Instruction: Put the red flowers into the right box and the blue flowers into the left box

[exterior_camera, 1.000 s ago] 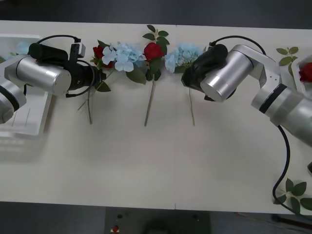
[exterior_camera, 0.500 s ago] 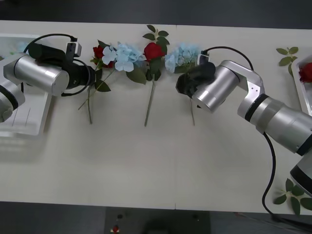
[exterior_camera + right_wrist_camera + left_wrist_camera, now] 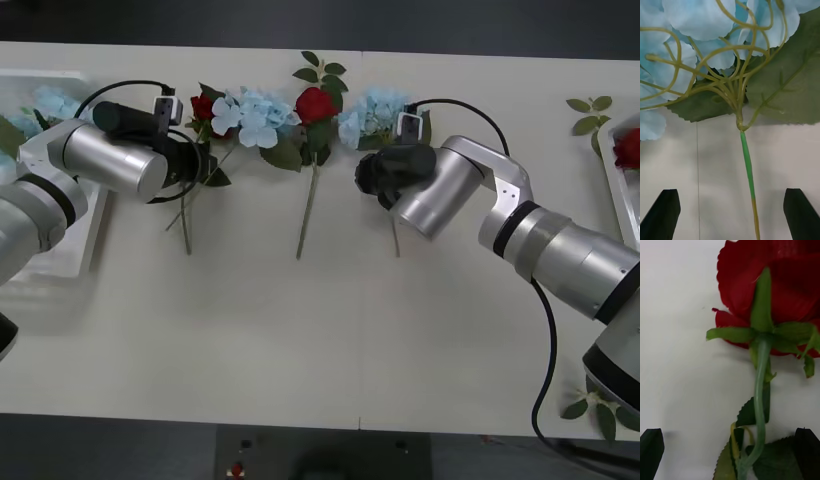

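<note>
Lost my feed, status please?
Left gripper open over red rose stem. Right gripper open over blue hydrangea stem. Nothing blocking.

1. Right box (image 3: 618, 170): cut off by the front view's right edge; a thin pale rim and part of one red bloom (image 3: 629, 147) show.
2. Left box (image 3: 60, 255): largely covered by the left arm and cropped at the edge.
3. Leftmost red rose (image 3: 204, 106): stem partly hidden behind the left gripper (image 3: 205, 160).
4. Right-hand blue hydrangea (image 3: 696, 33): head cropped in the right wrist view, possibly half.
</note>
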